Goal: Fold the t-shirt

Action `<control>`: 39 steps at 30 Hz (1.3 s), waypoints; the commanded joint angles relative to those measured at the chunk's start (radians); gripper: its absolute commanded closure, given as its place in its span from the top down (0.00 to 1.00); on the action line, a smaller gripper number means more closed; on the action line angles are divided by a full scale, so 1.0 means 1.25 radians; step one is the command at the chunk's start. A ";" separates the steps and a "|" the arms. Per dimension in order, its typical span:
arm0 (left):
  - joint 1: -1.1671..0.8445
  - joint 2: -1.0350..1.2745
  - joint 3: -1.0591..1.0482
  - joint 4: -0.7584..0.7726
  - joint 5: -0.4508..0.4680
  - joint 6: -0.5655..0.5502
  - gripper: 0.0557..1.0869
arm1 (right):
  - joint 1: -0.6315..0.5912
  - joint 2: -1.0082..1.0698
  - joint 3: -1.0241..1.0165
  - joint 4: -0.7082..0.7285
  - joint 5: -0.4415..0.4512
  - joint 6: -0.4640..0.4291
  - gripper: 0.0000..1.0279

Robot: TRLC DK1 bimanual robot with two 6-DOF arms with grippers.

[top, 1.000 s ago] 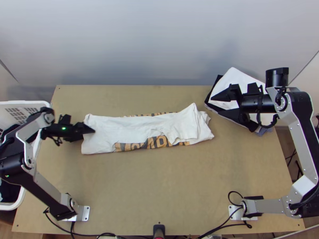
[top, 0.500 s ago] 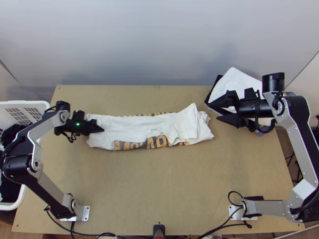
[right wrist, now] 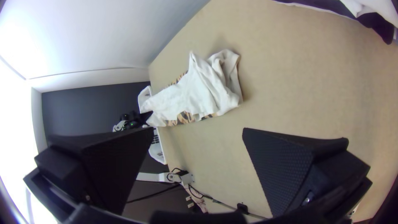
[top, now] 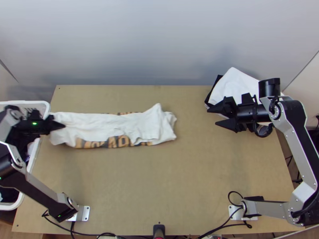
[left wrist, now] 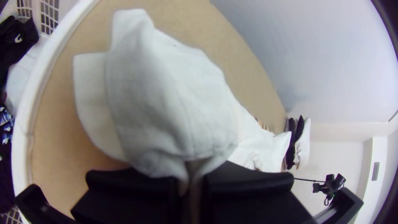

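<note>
Presently, the t-shirt (top: 115,125) lies on the wooden table (top: 159,191) as a long, narrow folded strip, running from the basket side toward the middle of the far half. Its white fabric faces up, and parts of the orange and dark print are exposed along both long edges. The end away from the basket is rumpled, with layers overlapping and one corner jutting toward the wall. The left gripper (top: 62,125) is at the basket-side end; in the left wrist view, the fingers of the left gripper (left wrist: 192,170) are closed on white cloth, pinching it between them, with loose folds standing beyond the tips. The right gripper (top: 212,116) is near the clothing pile (top: 235,85) at the table's far right corner, well apart from the t-shirt. Its fingers (right wrist: 286,166) are spread wide, nothing held between them. The pile shows white cloth on top and black cloth at its side. A white basket (top: 28,102) stands at the table's left edge, close to the gripped end, and contains dark garments (left wrist: 16,37).
</note>
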State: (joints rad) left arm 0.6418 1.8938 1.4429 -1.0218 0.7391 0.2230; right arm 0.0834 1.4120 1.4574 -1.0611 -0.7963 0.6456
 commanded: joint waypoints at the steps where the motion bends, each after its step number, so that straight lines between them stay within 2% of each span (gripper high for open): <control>1: 0.002 -0.116 0.089 -0.161 0.000 0.011 0.03 | 0.013 0.002 -0.022 0.013 0.000 -0.002 0.96; 6: -0.199 -0.214 0.153 -0.260 0.000 -0.108 0.03 | 0.016 0.001 -0.023 0.014 0.000 -0.001 0.96; 9: -0.348 -0.227 0.175 -0.262 0.000 -0.177 0.03 | 0.011 -0.002 -0.022 0.014 0.001 -0.002 0.96; 15: -0.545 -0.158 0.232 -0.177 -0.012 -0.307 0.03 | 0.004 -0.014 -0.021 0.014 0.000 -0.001 0.96; 21: -0.650 -0.028 0.307 -0.113 -0.044 -0.388 0.03 | 0.001 -0.040 -0.044 0.014 0.000 0.003 0.96; 28: -0.743 0.113 0.440 -0.094 -0.045 -0.451 0.03 | 0.003 -0.089 -0.103 0.023 0.001 0.006 0.96; 39: -0.861 0.302 0.599 -0.096 -0.114 -0.481 0.03 | -0.007 -0.121 -0.139 0.036 0.009 0.005 0.96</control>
State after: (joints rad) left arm -0.3496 2.1323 2.0766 -1.1419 0.6434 -0.3504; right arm 0.0837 1.2835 1.3067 -1.0218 -0.7891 0.6533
